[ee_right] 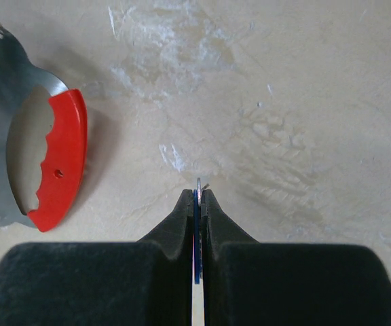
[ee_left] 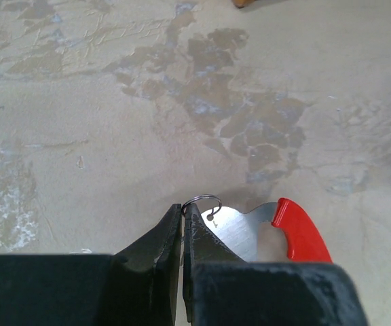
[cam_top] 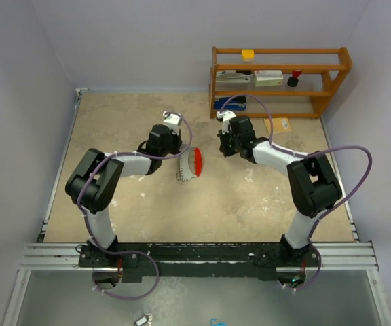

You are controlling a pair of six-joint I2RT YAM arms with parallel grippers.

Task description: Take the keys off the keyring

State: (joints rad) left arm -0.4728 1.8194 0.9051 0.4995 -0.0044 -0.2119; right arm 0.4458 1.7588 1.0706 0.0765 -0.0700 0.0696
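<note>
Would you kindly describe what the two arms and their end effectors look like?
Both the left arm and right arm have white tubular links joined by chunky black joint housings. A lilac cable loops loosely along each. The left end effector and right end effector are matte black, with two fingers tapering to narrow tips.

We worked in a robot lab cell: bare grey walls (cam_top: 148, 41) enclosed a scuffed tabletop (cam_top: 236, 204), a wooden shelf (cam_top: 331, 81) beyond the right gripper (cam_top: 224, 148).
</note>
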